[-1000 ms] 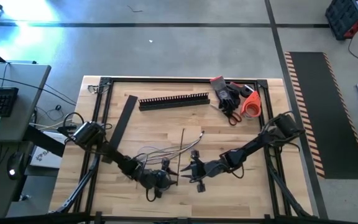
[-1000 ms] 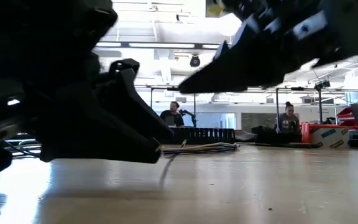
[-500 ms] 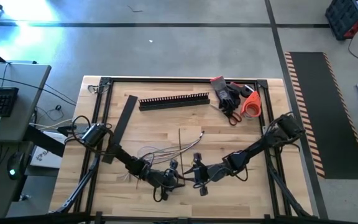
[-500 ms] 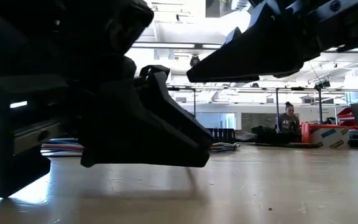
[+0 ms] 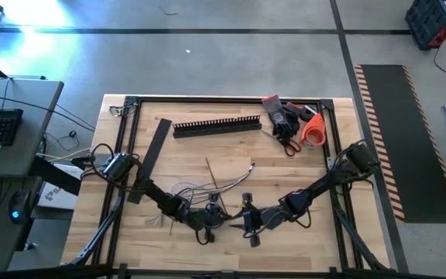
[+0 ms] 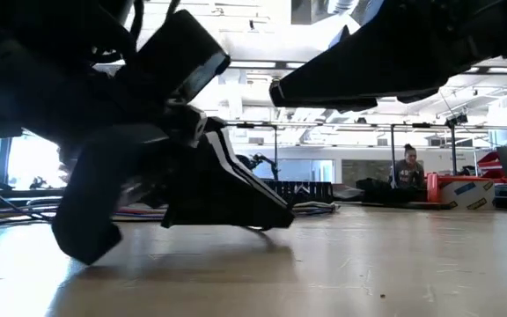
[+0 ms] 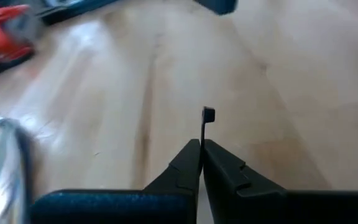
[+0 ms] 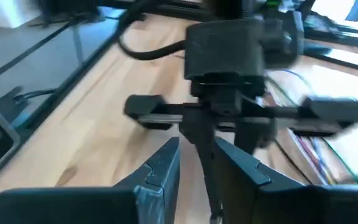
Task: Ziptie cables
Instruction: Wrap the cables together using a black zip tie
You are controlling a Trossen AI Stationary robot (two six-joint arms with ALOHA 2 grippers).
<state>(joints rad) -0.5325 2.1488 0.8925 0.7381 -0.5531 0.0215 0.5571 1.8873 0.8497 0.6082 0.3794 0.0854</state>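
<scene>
Only left wrist: gripper (image 7: pixel 201 152) pinching, seemingly, zip tie (image 7: pixel 206 123)

A grey concrete floor (image 5: pixel 231 62) is crossed by a dark taped line (image 5: pixel 169 31). A black mat edged with orange stripes (image 5: pixel 401 132) is laid beside the pale wooden surface (image 5: pixel 200 151) (black-framed). Bright ceiling strip lights (image 6: pixel 245 63) are seen overhead.

On the table (image 5: pixel 231 151), the slotted duct (image 5: pixel 217 125) lies along the far edge, a flat strip (image 5: pixel 156 147) to its left, gloves and scissors (image 5: pixel 289 124) at the far right corner. The cables (image 5: pixel 200 188) lie left of centre, around mid-depth, just behind the left gripper (image 5: pixel 217 215), which faces the right gripper (image 5: pixel 242 218).
</scene>
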